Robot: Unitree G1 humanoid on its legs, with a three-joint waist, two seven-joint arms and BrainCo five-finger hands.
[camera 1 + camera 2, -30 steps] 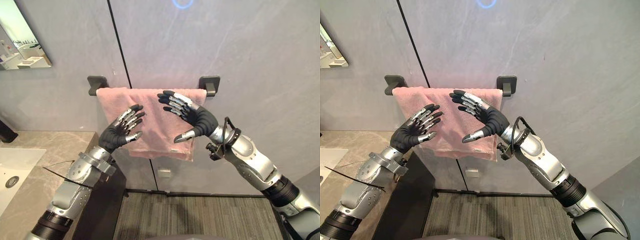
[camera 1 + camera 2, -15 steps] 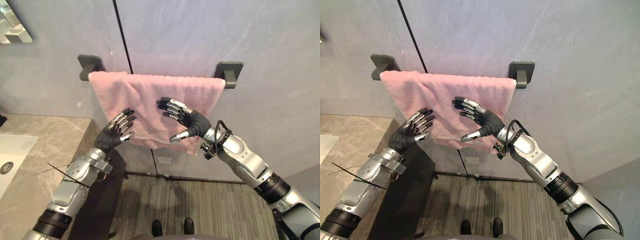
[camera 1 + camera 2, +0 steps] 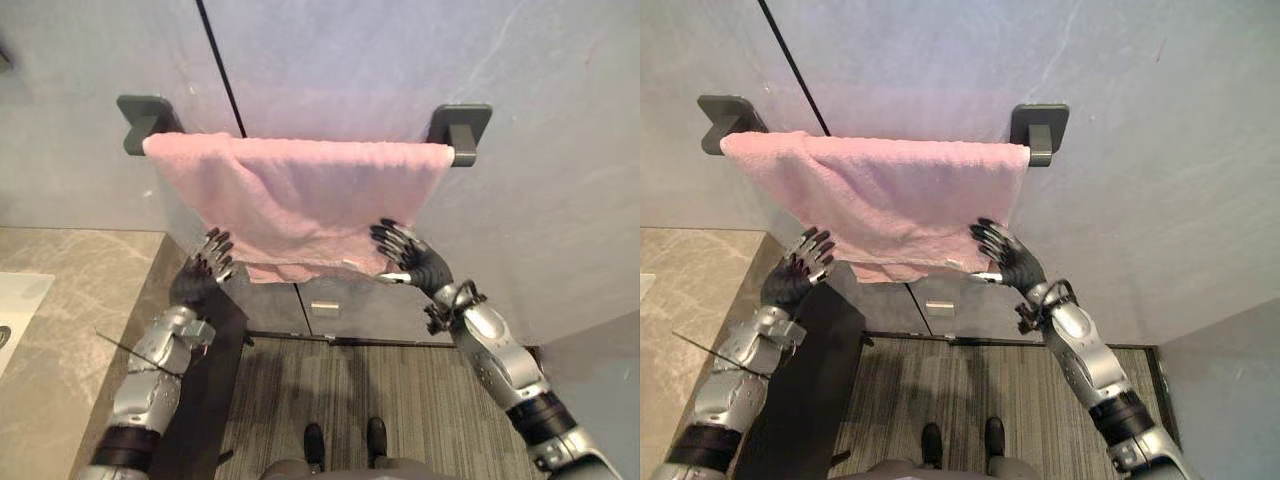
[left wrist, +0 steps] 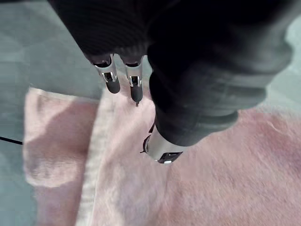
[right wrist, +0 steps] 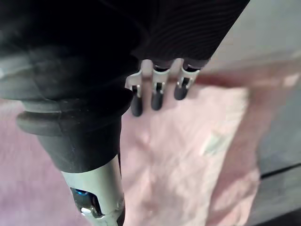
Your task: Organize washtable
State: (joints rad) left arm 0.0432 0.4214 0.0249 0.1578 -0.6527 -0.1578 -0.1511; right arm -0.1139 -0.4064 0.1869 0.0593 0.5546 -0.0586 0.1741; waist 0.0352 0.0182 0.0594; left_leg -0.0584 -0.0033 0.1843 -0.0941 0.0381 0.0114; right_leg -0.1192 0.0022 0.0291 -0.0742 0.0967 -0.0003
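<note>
Now both arms have come down. A second ago the left robot hand (image 3: pixel 203 272) and the right robot hand (image 3: pixel 412 262) lay spread against the face of the pink towel (image 3: pixel 300 200), and now they sit at its bottom hem, one at each lower corner. The head camera has tipped too, so the whole picture has shifted. The drop is still real, because it reads against the towel itself.

Both hands have their fingers apart and nearly straight, with nothing clamped. The left one stands just beside the lower left corner. The right one has its fingertips at the lower right corner, seemingly touching the hem, with the thumb held out below it. In the left wrist view the fingers (image 4: pixel 109 75) point at the cloth without curling round it.

The towel hangs over the towel bar (image 3: pixel 452 154), from the left bracket (image 3: pixel 145 120) to the right bracket (image 3: pixel 462 122). It is off the grey stone worktop (image 3: pixel 70 300), near the worktop's right edge. Its long axis runs along the bar from bracket to bracket and its short side falls straight down. The fold is on top and the hem points at the floor.

I judge the smoothing pass nearly finished, as the cloth lies flat and spans the bar.
</note>
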